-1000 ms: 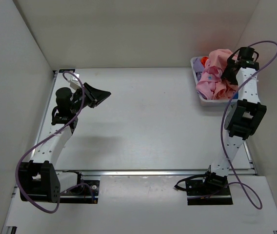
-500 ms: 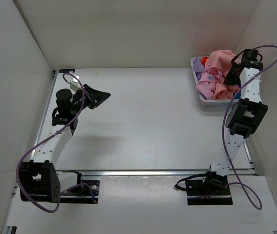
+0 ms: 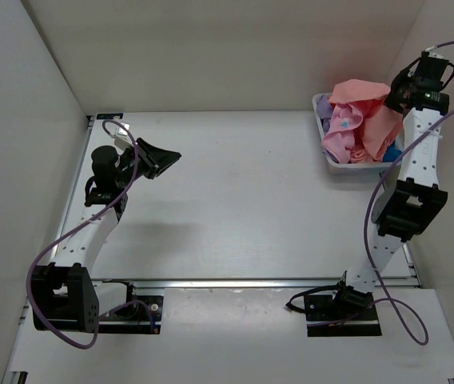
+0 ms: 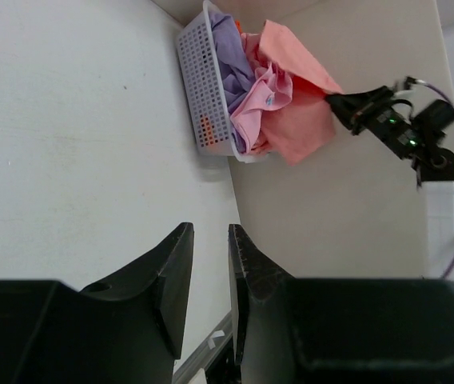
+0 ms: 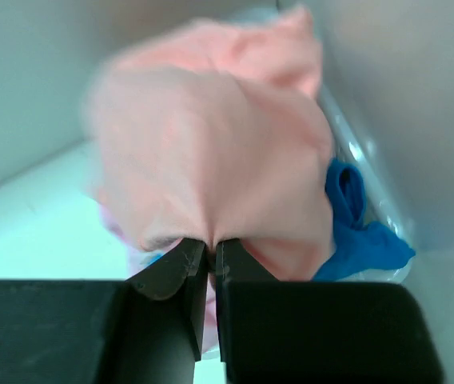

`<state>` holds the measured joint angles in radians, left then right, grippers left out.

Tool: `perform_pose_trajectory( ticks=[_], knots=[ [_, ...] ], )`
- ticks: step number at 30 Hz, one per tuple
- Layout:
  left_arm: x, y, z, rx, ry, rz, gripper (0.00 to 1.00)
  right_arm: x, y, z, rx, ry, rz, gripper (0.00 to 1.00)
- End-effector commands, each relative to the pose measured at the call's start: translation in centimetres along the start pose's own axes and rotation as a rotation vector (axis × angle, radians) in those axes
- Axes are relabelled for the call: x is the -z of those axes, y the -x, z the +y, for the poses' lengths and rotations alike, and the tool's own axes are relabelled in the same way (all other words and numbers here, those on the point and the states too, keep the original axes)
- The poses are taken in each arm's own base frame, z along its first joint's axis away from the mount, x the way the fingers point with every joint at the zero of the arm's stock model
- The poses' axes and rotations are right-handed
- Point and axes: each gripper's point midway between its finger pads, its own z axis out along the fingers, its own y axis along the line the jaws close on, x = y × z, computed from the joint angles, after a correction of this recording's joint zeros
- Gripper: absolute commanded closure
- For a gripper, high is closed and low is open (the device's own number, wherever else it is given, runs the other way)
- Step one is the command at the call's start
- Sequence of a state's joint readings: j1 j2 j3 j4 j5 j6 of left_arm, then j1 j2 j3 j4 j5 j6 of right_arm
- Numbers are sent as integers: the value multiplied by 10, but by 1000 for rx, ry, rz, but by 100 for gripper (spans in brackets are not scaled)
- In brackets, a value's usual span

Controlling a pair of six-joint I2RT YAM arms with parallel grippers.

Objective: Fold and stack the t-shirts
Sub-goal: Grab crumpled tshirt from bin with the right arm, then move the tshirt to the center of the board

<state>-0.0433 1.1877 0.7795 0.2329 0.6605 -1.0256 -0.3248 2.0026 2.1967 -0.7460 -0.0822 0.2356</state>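
A white plastic basket (image 3: 328,162) sits at the far right corner of the table (image 3: 235,200), against the side wall. Its walls are a fine open lattice, seen clearly from the left wrist camera (image 4: 203,96). It is heaped past the rim with crumpled soft cloth. A lighter pink t-shirt (image 3: 340,132) lies bunched in loose folds on the side facing the table. A lavender garment (image 4: 231,56) is pressed against the lattice wall. A bright blue t-shirt (image 5: 355,232) is wedged low at the wall side, twisted into a knot.

The salmon-coral t-shirt (image 3: 363,100) is on top of the pile. The right gripper (image 3: 395,92) has its jaws pinched tight on a fold of it, and the cloth gathers into fine creases at the black fingertips (image 5: 197,254). From the pinch the shirt hangs as a broad, smooth drape, its lower part in the basket.

The left gripper (image 3: 167,156) hovers over the left side of the table, well apart from the basket. Its jaws stand a narrow gap apart with nothing between them.
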Motion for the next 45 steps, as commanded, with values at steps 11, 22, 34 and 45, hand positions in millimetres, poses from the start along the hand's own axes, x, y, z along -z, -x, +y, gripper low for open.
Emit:
perform_pose_trajectory(
  ticks=[11,22,34,45],
  knots=[
    [-4,-2,-14,-34,-31,14,65,201,194,75,108,246,-771,100],
    [-7,-5,-18,-41,-41,32,65,283,226,132,159,550,-948,100],
    [-12,-8,-16,-24,-42,43,67,273,92,289,215,966,-580,99],
    [14,50,-32,-18,-51,-105,71,184,-109,354,380,1082,126,86]
  ],
)
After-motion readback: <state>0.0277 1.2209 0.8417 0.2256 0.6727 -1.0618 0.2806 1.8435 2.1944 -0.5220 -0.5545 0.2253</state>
